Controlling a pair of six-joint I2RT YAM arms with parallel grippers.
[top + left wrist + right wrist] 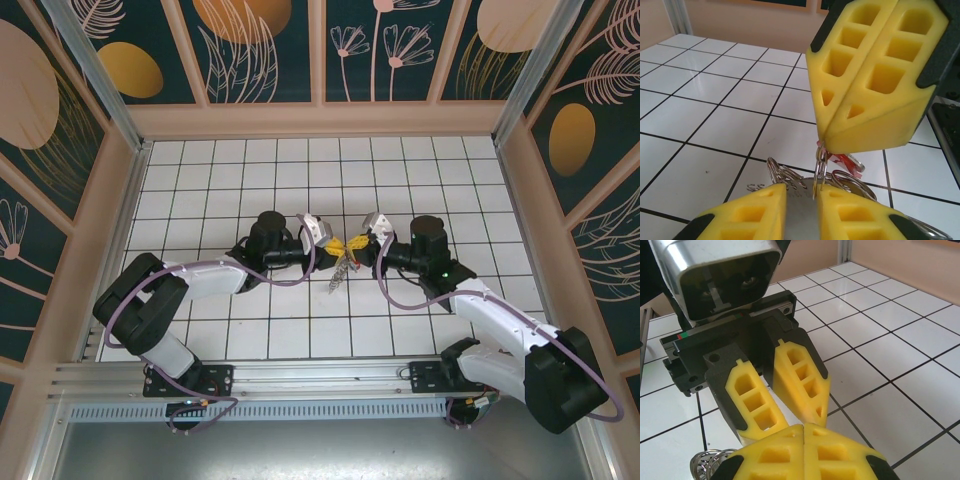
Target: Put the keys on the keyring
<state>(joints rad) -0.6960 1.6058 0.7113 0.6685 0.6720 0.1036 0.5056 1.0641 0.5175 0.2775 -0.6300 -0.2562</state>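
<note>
Over the middle of the floor my two grippers meet tip to tip. My right gripper (357,245) (804,429) is shut, and in the left wrist view its yellow tips (822,139) pinch the top of a thin silvery split ring (819,167). A red-headed key (847,162) hangs beside that ring. My left gripper (335,243) (802,192) (787,422) faces it from below with its jaws apart. The ring's lower end dangles into that gap, against the right finger (855,210). The keyring (785,175) (340,272), a bunch of silvery loops, trails just under both grippers.
White tiled floor (250,180) with dark grout lines spreads on all sides. Beige walls with patterned panels (320,120) enclose it at the back and sides. Both arm bases sit on a metal rail (320,375) at the near edge.
</note>
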